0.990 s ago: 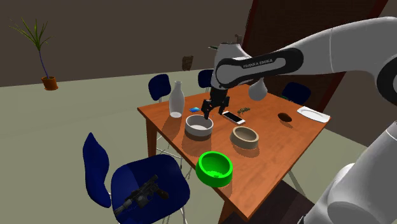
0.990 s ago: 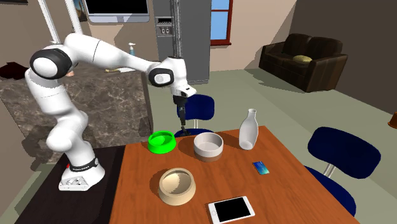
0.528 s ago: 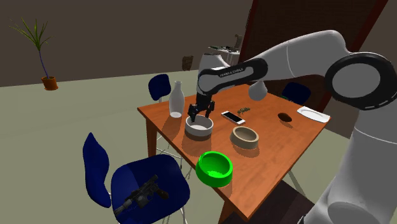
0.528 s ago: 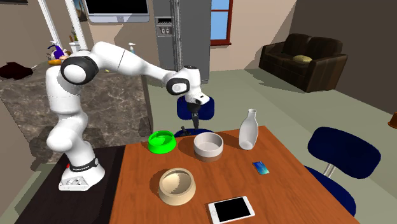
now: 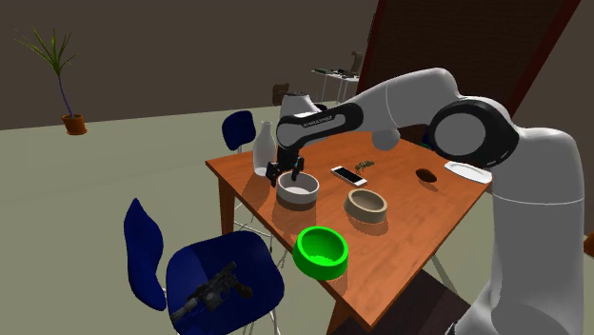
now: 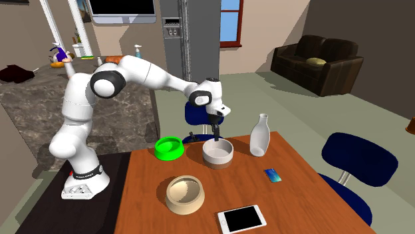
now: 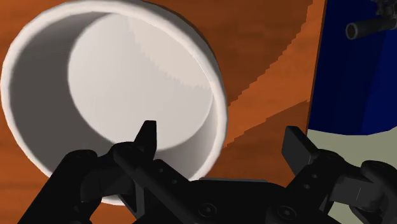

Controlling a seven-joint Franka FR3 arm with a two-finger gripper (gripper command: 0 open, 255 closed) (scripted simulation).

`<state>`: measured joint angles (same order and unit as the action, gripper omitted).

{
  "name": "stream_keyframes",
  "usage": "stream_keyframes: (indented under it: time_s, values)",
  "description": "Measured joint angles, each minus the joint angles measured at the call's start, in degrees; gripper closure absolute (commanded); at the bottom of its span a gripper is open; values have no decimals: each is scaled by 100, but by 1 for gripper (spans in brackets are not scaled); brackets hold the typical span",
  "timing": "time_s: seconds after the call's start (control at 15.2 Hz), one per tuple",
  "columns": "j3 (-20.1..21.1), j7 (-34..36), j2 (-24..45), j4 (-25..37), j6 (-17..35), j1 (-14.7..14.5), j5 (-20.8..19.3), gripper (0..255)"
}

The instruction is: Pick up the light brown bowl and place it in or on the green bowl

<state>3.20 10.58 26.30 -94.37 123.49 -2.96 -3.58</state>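
Brown tabletop (image 5: 419,214) beneath the pincer (image 5: 287,177), with a blue chair (image 5: 224,276) past the tabletop's edge, on the side of the outer finger. Right under the pincer, resting on the tabletop, a pale whitish bowl (image 7: 127,83): pincer released, fingers spread astride the rim, one inside the hollow and one outside, wall between them but not clasped. Green bowl (image 5: 321,251) between pincer and stand, tan bowl (image 5: 366,204) well apart from the pincer, white bottle (image 5: 264,148) near it on the side away from the green bowl.
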Motion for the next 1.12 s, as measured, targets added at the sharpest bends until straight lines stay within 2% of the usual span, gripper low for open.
stream_keyframes:
  time_s: [0.4,0.79,0.86,1.12]
  values:
    - [-13,13,261,-75,333,-1,-21,0]
    - [-15,12,288,-82,371,0,-23,0]
    - [-15,12,288,-82,371,0,-23,255]
    - [-14,12,288,-83,371,0,-23,255]
